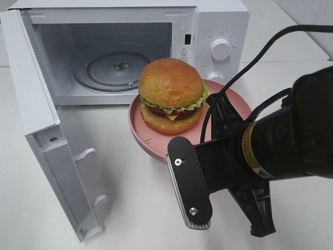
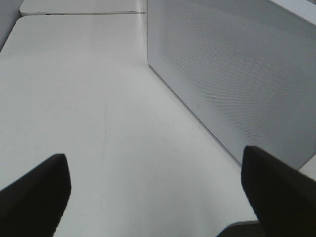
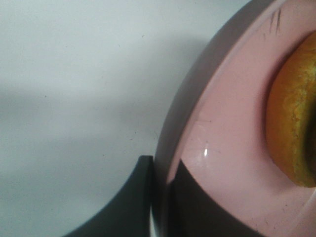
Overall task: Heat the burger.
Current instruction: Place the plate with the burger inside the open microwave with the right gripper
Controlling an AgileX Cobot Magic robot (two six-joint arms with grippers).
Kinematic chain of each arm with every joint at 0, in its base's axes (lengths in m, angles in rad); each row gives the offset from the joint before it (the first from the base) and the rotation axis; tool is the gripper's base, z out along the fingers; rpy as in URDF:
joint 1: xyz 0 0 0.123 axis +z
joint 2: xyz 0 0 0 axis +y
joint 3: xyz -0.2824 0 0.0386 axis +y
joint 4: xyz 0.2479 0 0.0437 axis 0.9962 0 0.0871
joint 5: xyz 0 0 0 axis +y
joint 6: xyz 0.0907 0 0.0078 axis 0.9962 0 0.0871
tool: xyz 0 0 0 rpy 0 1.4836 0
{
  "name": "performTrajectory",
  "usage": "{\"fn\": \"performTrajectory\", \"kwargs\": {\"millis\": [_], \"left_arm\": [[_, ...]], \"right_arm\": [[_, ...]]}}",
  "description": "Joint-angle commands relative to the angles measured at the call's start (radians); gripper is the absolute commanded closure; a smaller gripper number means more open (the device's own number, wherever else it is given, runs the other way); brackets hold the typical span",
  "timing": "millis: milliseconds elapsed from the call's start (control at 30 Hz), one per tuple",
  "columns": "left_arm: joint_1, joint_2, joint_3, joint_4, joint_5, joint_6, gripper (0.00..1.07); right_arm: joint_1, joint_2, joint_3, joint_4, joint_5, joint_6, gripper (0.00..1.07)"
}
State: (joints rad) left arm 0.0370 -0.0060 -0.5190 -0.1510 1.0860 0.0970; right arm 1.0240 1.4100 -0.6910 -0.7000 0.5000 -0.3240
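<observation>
Right gripper (image 3: 163, 207) tight on plate (image 3: 232, 163) rim; burger (image 3: 294, 113) partly off-frame

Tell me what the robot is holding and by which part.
Right gripper pinches the pink plate by its rim, burger on top; left gripper holds nothing.

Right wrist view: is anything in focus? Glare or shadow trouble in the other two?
Right wrist view: too close, all soft; pink plate rim, burger bun and jaws of the right gripper blur, one small glint on the plate. Left wrist view: jaws of the left gripper dark and blurred, table evenly lit. Exterior high view: soft shadows, no hard glare, microwave sharp.
</observation>
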Motion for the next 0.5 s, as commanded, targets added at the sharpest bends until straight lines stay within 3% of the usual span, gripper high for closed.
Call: {"fn": "performTrajectory", "kwargs": {"millis": [33,500], "left_arm": [[-0.001,-0.017,0.002,0.004,-0.014,-0.002,0.18],[-0.001,-0.017,0.002,0.004,-0.014,-0.002,0.18]], "right_arm": [[-0.032,-0.014,-0.025,0.016,-0.035,-0.125,1.07],[-0.203,-0.014,-0.073,0.322,-0.069,-0.697,1.07]]}}
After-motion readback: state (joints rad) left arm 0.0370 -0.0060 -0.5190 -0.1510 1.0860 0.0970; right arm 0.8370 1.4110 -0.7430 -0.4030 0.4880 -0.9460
